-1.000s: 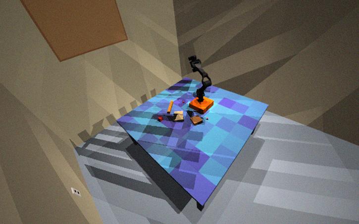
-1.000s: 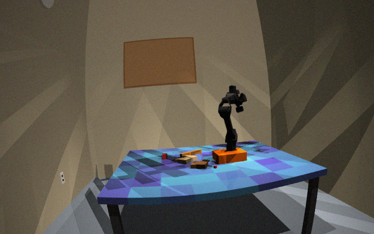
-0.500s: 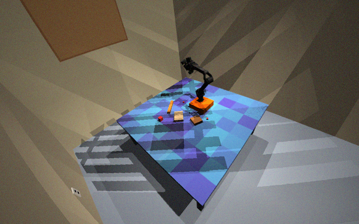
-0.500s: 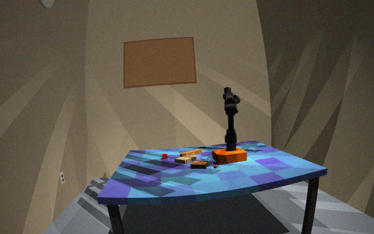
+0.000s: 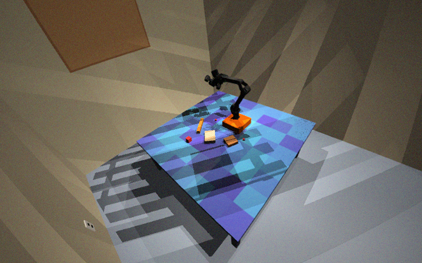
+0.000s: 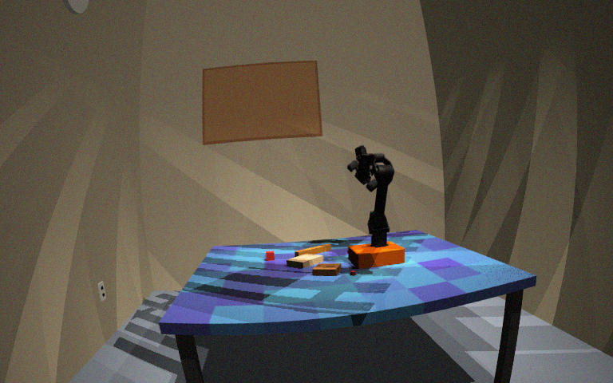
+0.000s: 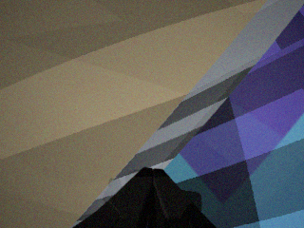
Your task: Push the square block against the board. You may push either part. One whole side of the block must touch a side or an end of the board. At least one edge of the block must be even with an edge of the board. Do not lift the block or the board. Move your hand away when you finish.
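A brown, roughly square block [image 5: 230, 141] [image 6: 326, 270] lies flat on the table. A larger cream piece [image 5: 209, 135] [image 6: 305, 260] lies beside it, with a gap between them in the top view. A long, narrow orange-yellow bar [image 5: 200, 125] [image 6: 312, 250] lies beyond the cream piece. I cannot tell for certain which piece is the board. My gripper [image 5: 213, 82] [image 6: 361, 177] [image 7: 151, 177] is shut with nothing between its fingertips. It is high above the table, well away from all pieces. None of the pieces shows in the wrist view.
A red cube [image 5: 188, 139] [image 6: 270, 255] lies left of the cream piece. Tiny red cubes lie near the orange bar [image 5: 215, 119] and the brown block [image 5: 243, 139] [image 6: 353, 272]. The arm stands on an orange base [image 5: 230, 124] [image 6: 379, 257]. Striped shadows cross the table.
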Motion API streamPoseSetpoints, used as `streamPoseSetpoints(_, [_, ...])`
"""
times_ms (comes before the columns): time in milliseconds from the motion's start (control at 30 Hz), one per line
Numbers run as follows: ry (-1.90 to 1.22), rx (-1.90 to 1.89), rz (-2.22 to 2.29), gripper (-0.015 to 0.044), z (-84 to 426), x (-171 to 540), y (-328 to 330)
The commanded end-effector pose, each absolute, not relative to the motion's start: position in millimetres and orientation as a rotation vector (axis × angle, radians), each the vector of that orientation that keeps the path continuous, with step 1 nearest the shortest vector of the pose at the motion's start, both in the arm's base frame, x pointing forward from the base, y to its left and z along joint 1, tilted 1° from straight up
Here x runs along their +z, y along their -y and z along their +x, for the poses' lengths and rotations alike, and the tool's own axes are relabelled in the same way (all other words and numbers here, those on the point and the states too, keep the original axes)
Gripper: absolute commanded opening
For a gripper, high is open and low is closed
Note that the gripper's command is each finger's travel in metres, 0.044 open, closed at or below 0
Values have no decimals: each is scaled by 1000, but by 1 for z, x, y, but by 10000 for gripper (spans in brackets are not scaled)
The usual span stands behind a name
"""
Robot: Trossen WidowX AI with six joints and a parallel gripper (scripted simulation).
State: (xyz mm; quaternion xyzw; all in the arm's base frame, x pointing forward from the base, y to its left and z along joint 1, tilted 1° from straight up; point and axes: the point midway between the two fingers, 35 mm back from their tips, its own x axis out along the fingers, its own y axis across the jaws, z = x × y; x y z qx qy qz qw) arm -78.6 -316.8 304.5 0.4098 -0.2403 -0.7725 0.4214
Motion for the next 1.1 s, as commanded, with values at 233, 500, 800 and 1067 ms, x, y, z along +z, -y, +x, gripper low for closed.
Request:
streamPoseSetpoints(233, [257,-1781,1012,0,-12,286,340])
streamPoseSetpoints(500, [0,-1645,965,0,42,268,345])
streamPoseSetpoints(800, [-257,-1468,880,0,104,249,342])
streamPoseSetpoints(1067, [-418,-1319,794,0,154,236,329])
